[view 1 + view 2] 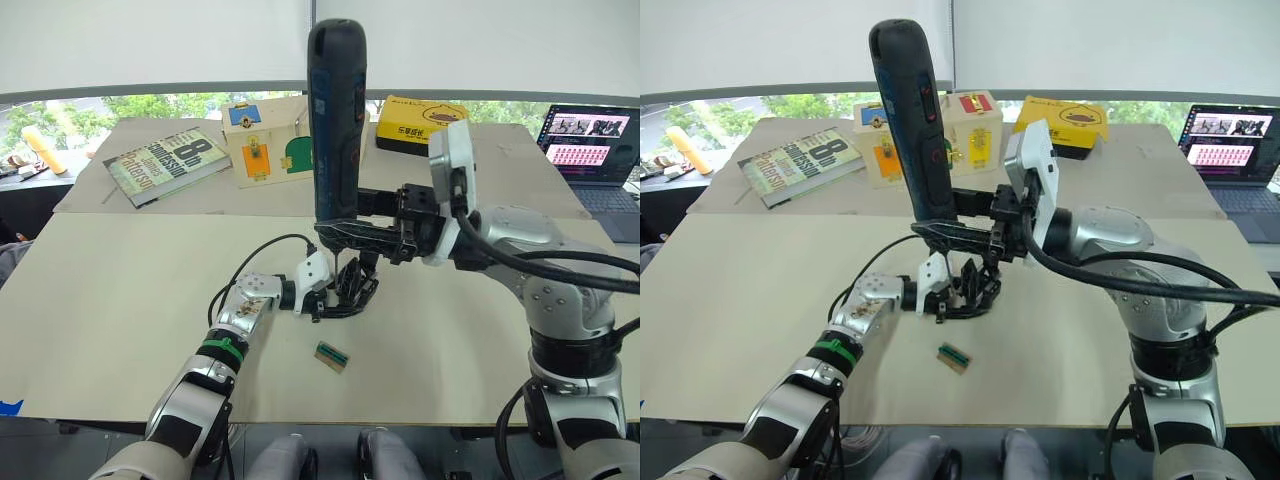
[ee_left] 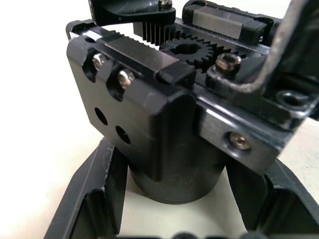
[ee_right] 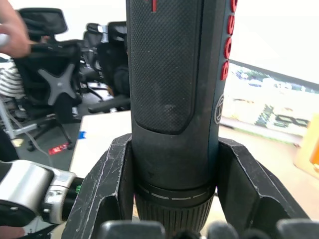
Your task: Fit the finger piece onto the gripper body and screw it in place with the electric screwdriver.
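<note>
My right gripper [image 1: 352, 238] is shut on the electric screwdriver [image 1: 335, 110], which stands upright over the table's middle, its lower end pointing down. In the right wrist view its dark barrel [image 3: 169, 99] sits clamped between my two fingers [image 3: 107, 189]. Directly below, my left gripper [image 1: 340, 295] is shut on the gripper body [image 1: 356, 287], low over the table. Up close the gripper body [image 2: 149, 114] shows a toothed rack, a gear and several screw heads, with my fingers [image 2: 94, 199] on both sides. I cannot tell the finger piece apart from the body.
A small green block [image 1: 331, 356] lies on the table [image 1: 120, 310] in front of the left gripper. Along the back stand a book [image 1: 165, 165], a wooden box [image 1: 268, 140], a yellow box [image 1: 420, 122] and, far right, a laptop [image 1: 595, 145].
</note>
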Tool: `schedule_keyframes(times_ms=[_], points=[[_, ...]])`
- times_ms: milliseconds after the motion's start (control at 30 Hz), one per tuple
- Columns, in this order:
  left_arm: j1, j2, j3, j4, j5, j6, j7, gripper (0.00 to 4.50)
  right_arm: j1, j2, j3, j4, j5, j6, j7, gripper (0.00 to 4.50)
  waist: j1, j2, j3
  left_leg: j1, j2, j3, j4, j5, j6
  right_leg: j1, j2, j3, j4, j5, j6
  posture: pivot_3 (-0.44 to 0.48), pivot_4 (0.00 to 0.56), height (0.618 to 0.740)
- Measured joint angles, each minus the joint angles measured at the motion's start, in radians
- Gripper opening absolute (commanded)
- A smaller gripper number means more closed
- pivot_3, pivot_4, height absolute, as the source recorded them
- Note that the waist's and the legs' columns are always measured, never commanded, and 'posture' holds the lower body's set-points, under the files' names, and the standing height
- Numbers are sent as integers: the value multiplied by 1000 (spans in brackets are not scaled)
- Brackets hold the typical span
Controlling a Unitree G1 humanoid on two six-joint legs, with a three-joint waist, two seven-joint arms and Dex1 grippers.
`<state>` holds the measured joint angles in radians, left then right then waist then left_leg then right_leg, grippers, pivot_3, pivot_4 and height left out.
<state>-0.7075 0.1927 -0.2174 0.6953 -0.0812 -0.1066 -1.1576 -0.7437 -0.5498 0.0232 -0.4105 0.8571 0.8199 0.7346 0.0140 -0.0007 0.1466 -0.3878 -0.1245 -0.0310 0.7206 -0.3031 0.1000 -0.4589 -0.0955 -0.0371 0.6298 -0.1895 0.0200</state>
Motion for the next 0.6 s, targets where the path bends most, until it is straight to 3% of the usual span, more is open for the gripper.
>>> schedule_keyframes(times_ms=[367, 500, 533, 600], points=[[0, 6, 0, -16, 1, 21, 0, 2307, 0, 12, 9, 40, -40, 0, 16, 1892, -2, 0, 0, 0, 0, 0, 0, 0, 0, 0, 0, 0, 0, 0, 0, 0, 150, 740], [1, 14, 1, -33, -1, 27, -2, 4225, -1, 21, 9, 47, -40, 0, 18, 1892, -2, 0, 0, 0, 0, 0, 0, 0, 0, 0, 0, 0, 0, 0, 0, 0, 150, 740], [1, 20, 2, -43, -1, 26, -5, 4500, -5, 22, 9, 47, -40, 0, 19, 1892, -3, 0, 0, 0, 0, 0, 0, 0, 0, 0, 0, 0, 0, 0, 0, 0, 150, 740], [1, 27, 3, -54, -1, 26, -9, 4500, -17, 22, 9, 47, -40, 0, 19, 1892, -3, 0, 0, 0, 0, 0, 0, 0, 0, 0, 0, 0, 0, 0, 0, 0, 150, 740]])
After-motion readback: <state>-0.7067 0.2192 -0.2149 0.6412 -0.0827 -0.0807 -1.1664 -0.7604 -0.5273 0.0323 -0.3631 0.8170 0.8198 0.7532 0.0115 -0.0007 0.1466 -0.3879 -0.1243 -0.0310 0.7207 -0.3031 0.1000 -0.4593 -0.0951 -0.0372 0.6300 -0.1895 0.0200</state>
